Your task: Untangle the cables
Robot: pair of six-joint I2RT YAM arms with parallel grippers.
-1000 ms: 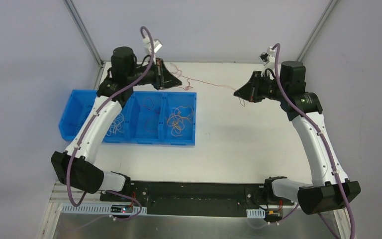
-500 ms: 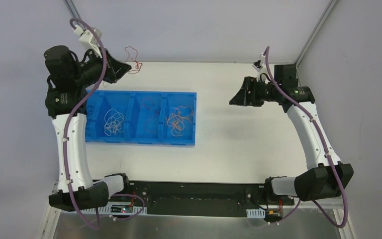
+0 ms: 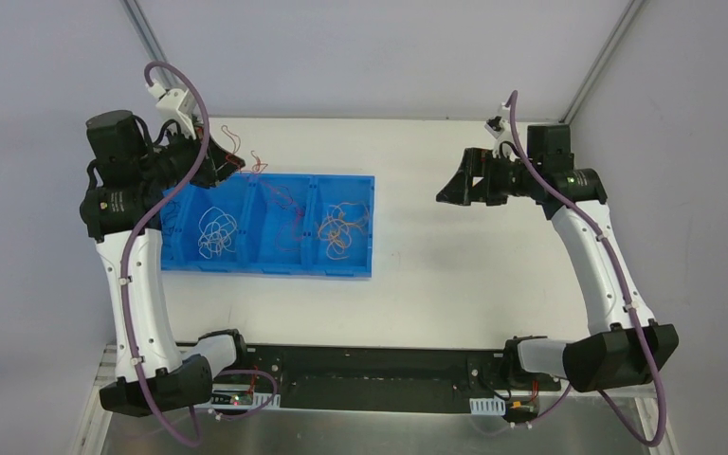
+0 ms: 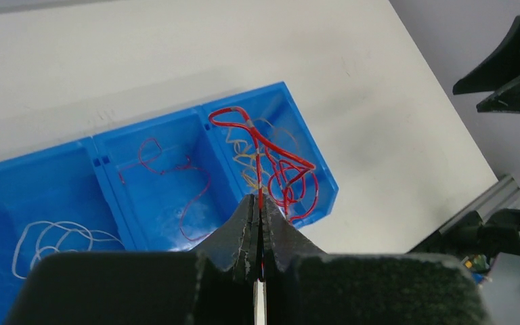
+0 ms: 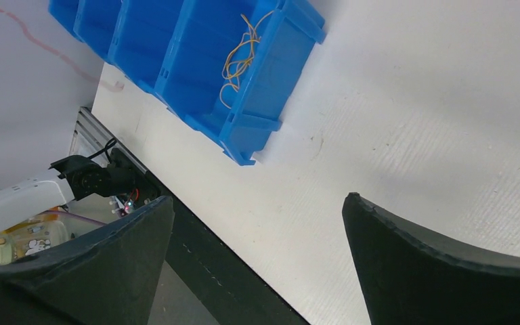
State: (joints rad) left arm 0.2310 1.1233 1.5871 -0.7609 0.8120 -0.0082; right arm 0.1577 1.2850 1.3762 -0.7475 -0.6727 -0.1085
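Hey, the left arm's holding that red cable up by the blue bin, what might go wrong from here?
The red cable dangles in loops from the left fingers, close to the far rim of the blue bin; let go here, it may drape over the rim. Its loops could also catch the cables in the bin.

No legible txt, labels, brand marks or nos. in any view: top cam, L wrist, R wrist.

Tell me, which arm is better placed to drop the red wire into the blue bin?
Left, likely: the left pincer is shut on the red cable by the blue bin's far edge, while the right pincer hangs open and empty, off to the side.
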